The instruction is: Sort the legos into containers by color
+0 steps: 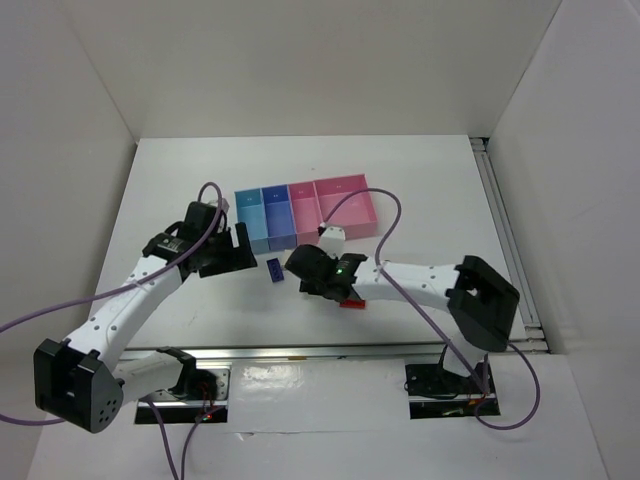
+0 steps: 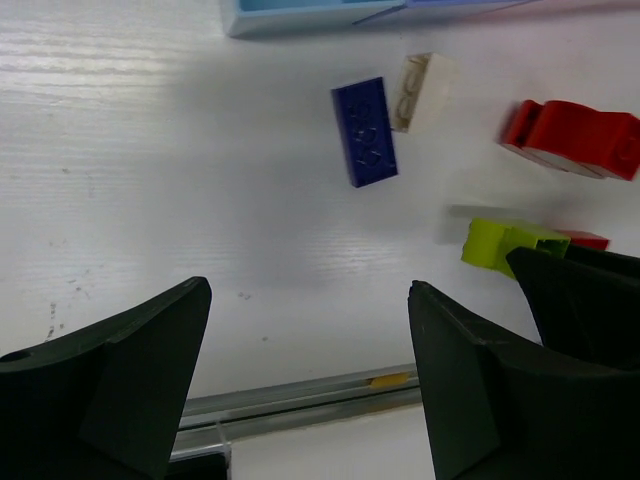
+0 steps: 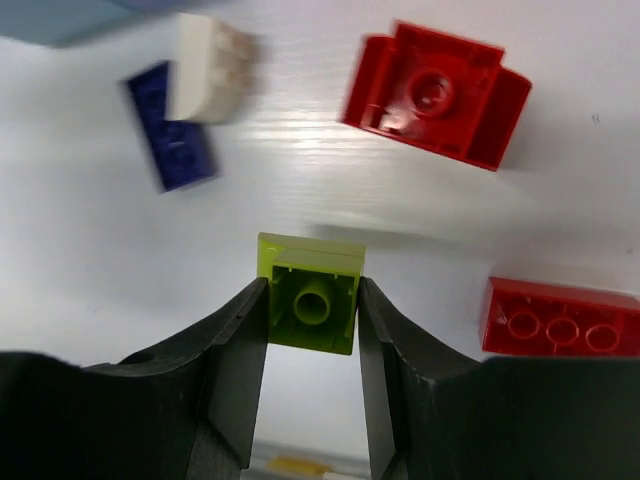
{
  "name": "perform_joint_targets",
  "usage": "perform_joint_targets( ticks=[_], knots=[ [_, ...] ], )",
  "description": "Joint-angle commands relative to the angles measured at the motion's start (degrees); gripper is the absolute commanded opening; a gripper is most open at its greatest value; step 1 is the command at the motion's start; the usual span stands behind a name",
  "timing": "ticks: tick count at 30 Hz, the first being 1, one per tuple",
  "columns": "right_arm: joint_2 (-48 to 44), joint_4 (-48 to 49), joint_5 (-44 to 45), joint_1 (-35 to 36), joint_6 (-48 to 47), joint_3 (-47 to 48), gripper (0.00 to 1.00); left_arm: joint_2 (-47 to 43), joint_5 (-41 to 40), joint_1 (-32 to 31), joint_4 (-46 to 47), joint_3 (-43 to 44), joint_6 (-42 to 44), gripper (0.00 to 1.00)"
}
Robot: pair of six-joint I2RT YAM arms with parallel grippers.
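1. The green brick (image 3: 310,290) sits pinched between the fingers of the right gripper (image 3: 311,320), near the middle of the table (image 1: 160,200). I cannot tell whether it is lifted or resting on the surface.
2. A red brick (image 3: 435,95) lies just beyond it, and a second red brick (image 3: 560,318) lies close on the gripper's near side.
3. The blue brick (image 2: 365,130) lies to the left, between the two arms. The white brick (image 2: 422,92), blurred, seems to touch it.
4. The bins (image 1: 316,205) stand in a row just far of the bricks.
5. The left gripper (image 2: 308,300) hangs spread wide and empty, left of the blue brick.
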Motion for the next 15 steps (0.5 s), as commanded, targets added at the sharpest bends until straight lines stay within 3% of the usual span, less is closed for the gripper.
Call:
perform_joint_targets(
  ticks=[1, 2, 4, 5, 8, 11, 15],
  knots=[
    [-12.2, 4.9, -3.5, 0.0, -9.9, 0.5, 0.35, -1.0, 8.7, -0.2, 4.1, 3.6, 6.6, 0.9],
    [-14.4, 6.7, -9.5, -0.9, -12.3, -1.1, 0.35, -2.6, 14.8, -0.2, 5.7, 3.6, 8.0, 0.9],
    [-20.3, 9.4, -17.0, -5.6, -14.5, -2.4, 0.36, -4.8, 19.5, -0.2, 8.5, 3.6, 9.9, 0.92],
    [-22.0, 10.5, -25.8, -7.4, -17.2, -3.6, 0.36, -5.8, 23.0, -0.2, 10.7, 3.0, 11.7, 0.92],
    [-26.7, 10.5, -40.8, -14.7, -21.4, -3.6, 0.36, -10.2, 28.8, -0.2, 13.0, 3.0, 15.5, 0.89],
    [-28.6, 9.0, -51.9, -20.2, -23.4, -3.6, 0.36, -14.2, 33.8, -0.2, 14.8, 2.5, 18.9, 0.89],
    [-29.8, 10.6, -61.6, -24.2, -23.9, -5.4, 0.37, -16.8, 45.4, -0.2, 18.4, 2.0, 22.0, 1.0]
  ],
)
